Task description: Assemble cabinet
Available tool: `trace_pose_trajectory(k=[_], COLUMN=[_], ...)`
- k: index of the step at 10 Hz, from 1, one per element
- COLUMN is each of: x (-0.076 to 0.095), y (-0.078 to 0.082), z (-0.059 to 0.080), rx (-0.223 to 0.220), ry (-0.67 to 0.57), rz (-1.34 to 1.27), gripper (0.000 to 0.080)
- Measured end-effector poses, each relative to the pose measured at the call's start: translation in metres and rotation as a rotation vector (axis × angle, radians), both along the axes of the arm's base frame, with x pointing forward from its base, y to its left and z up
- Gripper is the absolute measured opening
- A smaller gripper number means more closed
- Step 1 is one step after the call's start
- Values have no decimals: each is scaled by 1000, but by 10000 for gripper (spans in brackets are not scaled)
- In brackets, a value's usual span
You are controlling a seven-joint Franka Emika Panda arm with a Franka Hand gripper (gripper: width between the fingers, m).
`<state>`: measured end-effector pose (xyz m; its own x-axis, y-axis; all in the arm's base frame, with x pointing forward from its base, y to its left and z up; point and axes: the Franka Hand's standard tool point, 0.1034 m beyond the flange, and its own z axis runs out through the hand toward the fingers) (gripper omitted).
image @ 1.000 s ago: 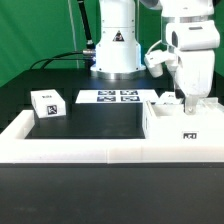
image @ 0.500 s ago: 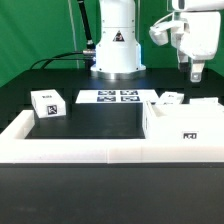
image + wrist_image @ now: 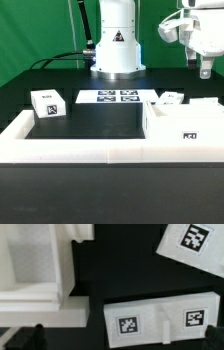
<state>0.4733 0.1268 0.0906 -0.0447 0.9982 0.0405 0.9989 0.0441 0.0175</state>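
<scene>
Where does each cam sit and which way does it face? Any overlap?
Exterior view: off the arm, beyond the border rail, facing the arm's base across the cabinet body; the hand hangs high at the exterior view's right.
Wrist view: on the wrist, facing down at the table; a dark tip, probably a finger, shows at the edge.
Shared: likely the cabinet body and the small tagged block.

Bright, even light; wrist view softly blurred.
</scene>
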Motion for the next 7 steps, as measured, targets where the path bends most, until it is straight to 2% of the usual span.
trace_pose_trajectory(k=[1,2,5,7], x=[-2,-7,-34,-40], y=[-3,3,27,33], z=[-6,-11,-42,-56], rx=[7,17,47,62], ry=[-9,-19,1,19], rz=[68,82,105,79], gripper=[797,797,797,797])
